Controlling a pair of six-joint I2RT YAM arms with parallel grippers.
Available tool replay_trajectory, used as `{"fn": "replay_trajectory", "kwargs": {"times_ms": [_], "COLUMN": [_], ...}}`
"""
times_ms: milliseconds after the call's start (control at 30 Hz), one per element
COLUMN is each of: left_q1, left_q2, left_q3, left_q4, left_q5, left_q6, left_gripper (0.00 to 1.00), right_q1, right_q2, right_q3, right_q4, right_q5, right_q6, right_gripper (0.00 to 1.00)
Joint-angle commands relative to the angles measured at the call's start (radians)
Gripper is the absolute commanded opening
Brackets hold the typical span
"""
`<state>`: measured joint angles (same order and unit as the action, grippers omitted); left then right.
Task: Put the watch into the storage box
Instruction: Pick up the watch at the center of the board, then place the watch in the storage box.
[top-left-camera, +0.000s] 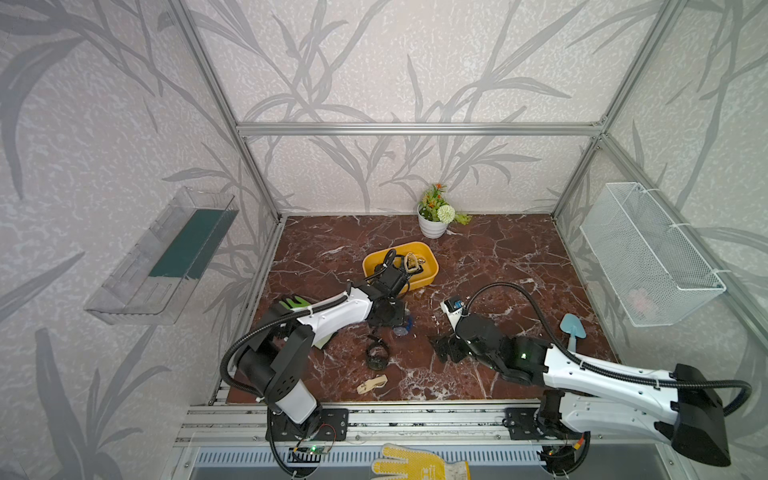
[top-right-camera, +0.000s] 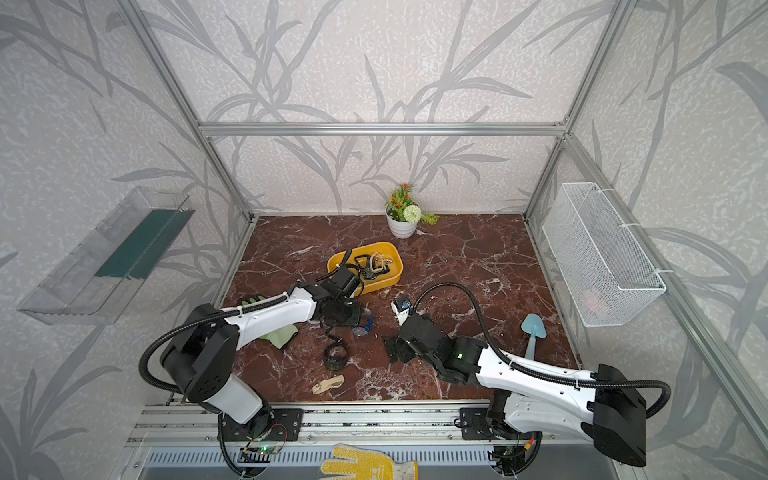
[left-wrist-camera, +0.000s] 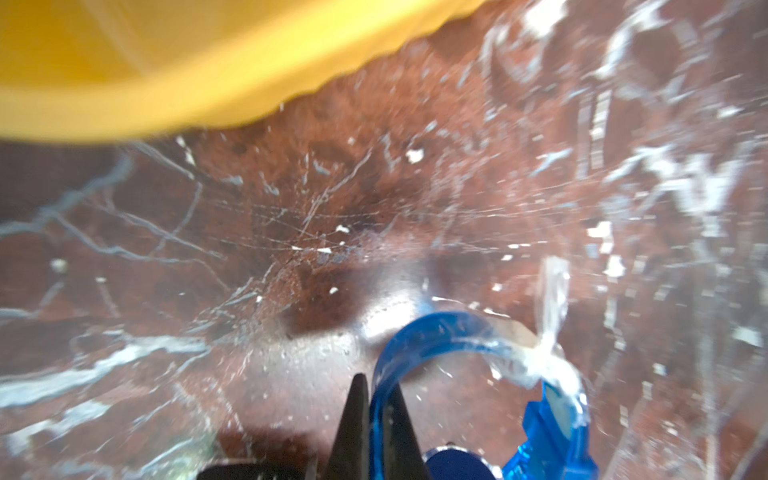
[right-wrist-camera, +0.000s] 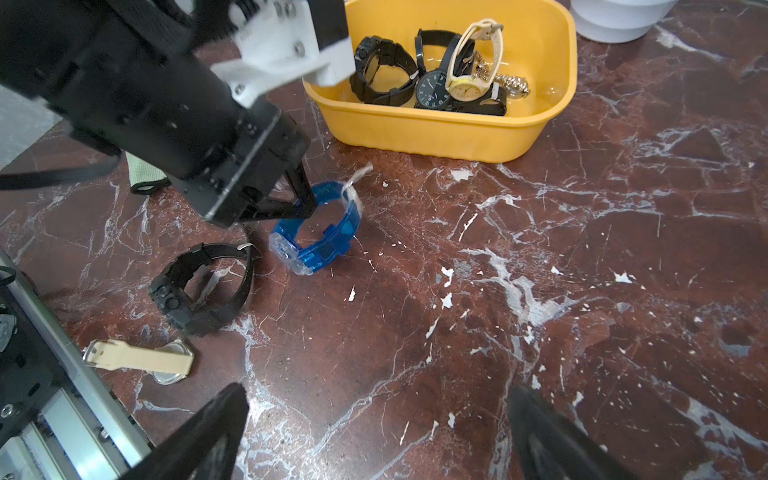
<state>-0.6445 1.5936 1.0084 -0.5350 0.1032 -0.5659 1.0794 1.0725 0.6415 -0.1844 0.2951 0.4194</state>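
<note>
**Watch (right-wrist-camera: 316, 232) strap pinched in the left gripper (right-wrist-camera: 307, 203), short of the storage box (right-wrist-camera: 436, 137)**

And the left arm was right down on it! The white forearm reached out from the near rail and the wrist folded steeply down, so the fingers (left-wrist-camera: 355, 415) pointed at the marble tabletop (right-wrist-camera: 540, 249). They were pressed together on the translucent blue band, one finger inside the loop and one outside, with only the thickness of the strap between them. From the pinch the band curled away and came round to the pale case, which looked to sit on the marble just beside the fingertips.

The yellow storage box stood just beyond those fingers, its near wall close to them but not touching the watch. Several other watches (right-wrist-camera: 432, 79), black, cream and metal, lay piled inside it. Back behind the fingers, towards the arm's base, a black watch (right-wrist-camera: 199, 299) lay on its side, and a beige-strapped watch (right-wrist-camera: 141, 357) lay flat nearer the rail.

Over on the other side, the right arm stretched low and long across the table, wrist level. The right gripper (right-wrist-camera: 376, 392) hung above bare marble with its two dark fingers spread wide and nothing between them. They aimed towards the blue watch and the box, well apart from both.
</note>
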Motion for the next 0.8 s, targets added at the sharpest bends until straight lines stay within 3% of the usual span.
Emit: {"fn": "replay_trajectory", "kwargs": {"times_ms": [0,267,767], "left_q1": [0.013,0.103,0.206], "left_q2": [-0.075,-0.065,0.227], "left_q3": [0.073,0.215,0.438], "left_q4": [-0.048,-0.073,-0.077], "left_q5": [-0.020,-0.017,-0.017], "left_q6": [0.044,0.132,0.196], "left_gripper": [0.00,0.00,0.00], "right_q1": [0.005,0.005,0.004], "right_q2": [-0.006,-0.013,-0.027], "right_q3": [0.007,0.004,0.012], "right_q4": [0.022,0.027,0.011], "right_q5": [0.002,0.009,0.039], "right_q6": [0.010,0.015,0.019], "right_gripper": [0.98,0.99,0.99]}}
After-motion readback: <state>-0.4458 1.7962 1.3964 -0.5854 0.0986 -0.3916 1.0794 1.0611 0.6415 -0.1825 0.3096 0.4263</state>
